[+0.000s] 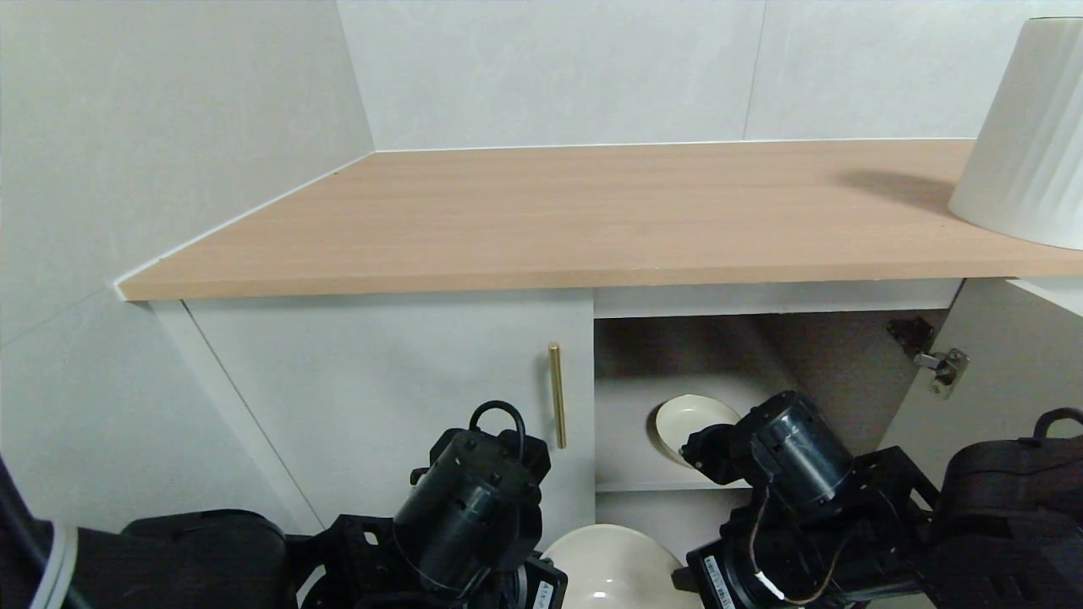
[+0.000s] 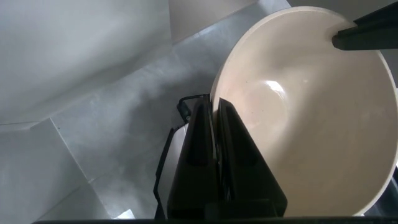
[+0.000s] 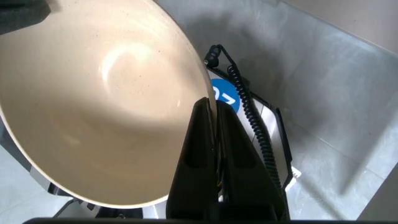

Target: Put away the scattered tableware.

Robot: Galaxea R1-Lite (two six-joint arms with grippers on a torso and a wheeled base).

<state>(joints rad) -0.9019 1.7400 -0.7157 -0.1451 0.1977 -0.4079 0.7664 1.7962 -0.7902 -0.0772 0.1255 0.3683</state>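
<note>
Head view | bowl (image 1: pixel 609 562) before open cabinet (image 1: pixel 381 381) | left tool (image 2: pixel 214 109), right tool (image 3: pixel 212 112) pinch opposite rims

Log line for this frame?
left hand: shut on bowl rim | right hand: shut on same bowl | second bowl: on cabinet shelf | right door: open

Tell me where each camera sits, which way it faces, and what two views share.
Head view: on the head, facing forward and down at countertop and cabinet; left arm and right arm below.
Left wrist view: on that wrist, looking along the left gripper, shut on the bowl.
Right wrist view: on that wrist, looking along the right gripper, shut on its opposite rim.
Both wrist views share the bowl.
</note>
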